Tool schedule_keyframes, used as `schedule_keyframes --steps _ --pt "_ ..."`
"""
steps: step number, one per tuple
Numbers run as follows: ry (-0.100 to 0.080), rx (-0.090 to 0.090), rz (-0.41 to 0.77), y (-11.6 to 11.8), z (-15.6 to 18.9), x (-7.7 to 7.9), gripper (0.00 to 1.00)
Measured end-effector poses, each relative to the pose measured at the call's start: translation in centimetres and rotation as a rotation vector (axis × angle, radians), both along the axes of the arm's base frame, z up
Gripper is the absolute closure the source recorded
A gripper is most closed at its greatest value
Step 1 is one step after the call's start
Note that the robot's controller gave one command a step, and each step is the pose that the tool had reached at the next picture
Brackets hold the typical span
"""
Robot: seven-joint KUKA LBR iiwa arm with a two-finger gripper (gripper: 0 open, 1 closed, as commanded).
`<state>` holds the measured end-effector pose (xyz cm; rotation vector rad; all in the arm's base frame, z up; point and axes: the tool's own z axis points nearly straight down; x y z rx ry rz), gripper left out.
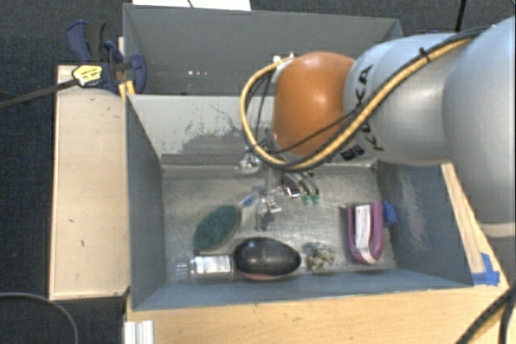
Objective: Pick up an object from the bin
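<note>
Hand (268, 207), whose grip we cannot tell, hangs near a smooth, glossy dark oval (267, 258) at its six o'clock.

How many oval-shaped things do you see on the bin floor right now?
2: a green oval left of the gripper, and a dark oval by the bin's near wall. The arm may hide more.

One camera, high above the bin (145, 197), tilted slightly sideways, fairly near. Bin sits mid-frame; arm (435, 101) enters from right.

Scrubber (216, 227) left of pouch (364, 232), inside bin (149, 209)
</note>
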<state>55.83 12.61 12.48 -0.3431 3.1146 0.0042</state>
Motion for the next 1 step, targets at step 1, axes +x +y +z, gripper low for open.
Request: schedule_keyframes --steps 1 --pt "0.001 -0.001 0.253 4.28 -0.77 0.38 0.00"
